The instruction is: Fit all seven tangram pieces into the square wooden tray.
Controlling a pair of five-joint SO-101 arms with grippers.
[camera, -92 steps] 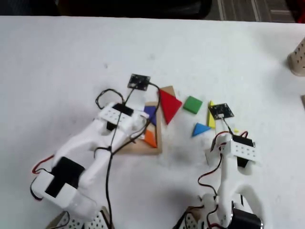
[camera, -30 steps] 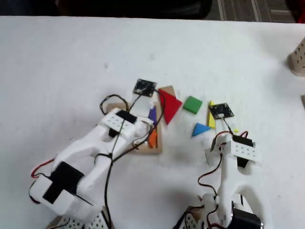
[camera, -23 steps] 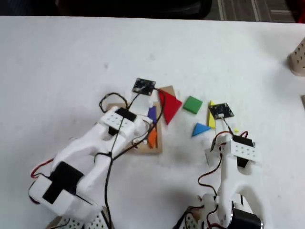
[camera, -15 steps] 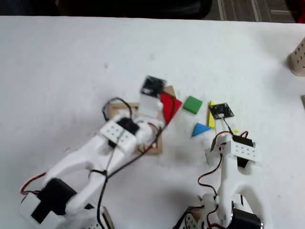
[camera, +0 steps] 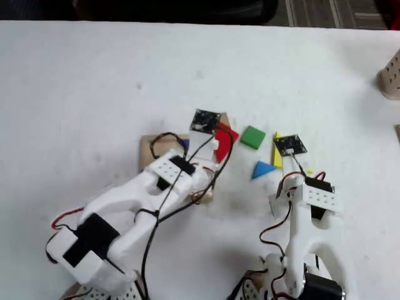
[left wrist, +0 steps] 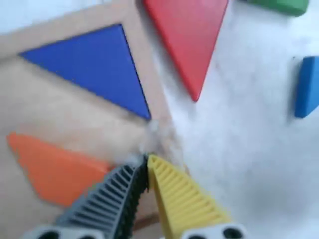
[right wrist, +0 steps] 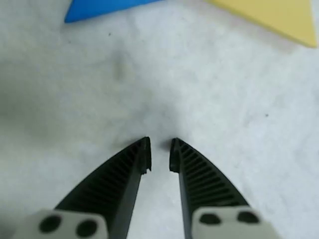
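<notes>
The square wooden tray (left wrist: 149,74) holds a dark blue triangle (left wrist: 94,64) and an orange piece (left wrist: 55,167). My left gripper (left wrist: 147,160) is shut with nothing in it, its tips over the tray's rim. Just outside that rim lies the red triangle (left wrist: 187,35), partly under the left arm's wrist camera in the high view (camera: 226,134). On the table to the right lie a green square (camera: 252,137), a yellow triangle (camera: 277,150) and a light blue triangle (camera: 262,169). My right gripper (right wrist: 159,149) hangs over bare table short of the light blue triangle (right wrist: 104,7) and yellow triangle (right wrist: 269,15), open by a narrow gap.
The left arm (camera: 144,200) lies across most of the tray (camera: 150,147). A beige perforated object (camera: 390,78) stands at the table's right edge. White table stretches free to the left and towards the back.
The left arm has swung rightward across the tray, so its wrist camera now sits over the red triangle and the tray's left corner is uncovered. The right arm has kept still.
</notes>
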